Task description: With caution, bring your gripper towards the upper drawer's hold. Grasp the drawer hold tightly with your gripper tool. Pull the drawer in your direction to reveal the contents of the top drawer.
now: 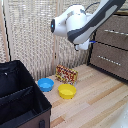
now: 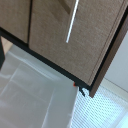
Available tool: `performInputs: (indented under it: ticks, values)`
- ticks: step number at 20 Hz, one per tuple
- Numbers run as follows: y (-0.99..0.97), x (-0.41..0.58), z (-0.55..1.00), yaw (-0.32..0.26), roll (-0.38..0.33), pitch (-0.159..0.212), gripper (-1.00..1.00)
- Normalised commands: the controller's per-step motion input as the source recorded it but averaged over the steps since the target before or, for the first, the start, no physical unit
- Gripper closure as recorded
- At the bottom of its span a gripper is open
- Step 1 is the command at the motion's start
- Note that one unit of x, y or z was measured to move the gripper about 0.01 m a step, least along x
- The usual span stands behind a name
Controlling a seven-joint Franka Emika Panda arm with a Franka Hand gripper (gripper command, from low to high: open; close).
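The brown dresser stands at the exterior view's right. Its top drawer [image 1: 118, 29] carries a thin silver bar, the drawer hold [image 1: 116, 32]. A lower drawer front [image 1: 109, 61] has a matching bar. My gripper [image 1: 90, 45] hangs under the bulky white arm, just off the dresser's near edge and apart from the hold. It is too small there to tell open from shut. The wrist view shows brown drawer fronts and one silver bar [image 2: 73, 21], with no fingers in sight. I cannot tell which drawer that bar belongs to.
On the wooden table [image 1: 97, 102] sit a blue bowl [image 1: 46, 84], a yellow bowl [image 1: 67, 91] and a red patterned box [image 1: 66, 74]. A black open case [image 1: 20, 97] fills the front at the exterior view's left. A pale woven folding screen stands behind.
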Motion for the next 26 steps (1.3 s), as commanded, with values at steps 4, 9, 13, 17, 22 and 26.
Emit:
performInputs:
  ticks: [4, 9, 13, 17, 22, 26]
  values:
    - [-0.44, 0.004, 0.00, 0.165, -0.195, -0.070, -1.00]
    - [-0.44, -0.074, 0.00, 0.176, -0.145, -0.067, -1.00]
    - [-0.63, -0.449, 0.02, 0.087, -0.186, -0.055, -1.00]
    - [-0.69, -0.447, 0.00, 0.081, -0.153, -0.063, -1.00]
    - [-0.59, -0.318, -0.02, 0.110, -0.151, -0.094, -1.00]
    - [-0.48, -0.150, -0.05, 0.112, -0.117, -0.065, -1.00]
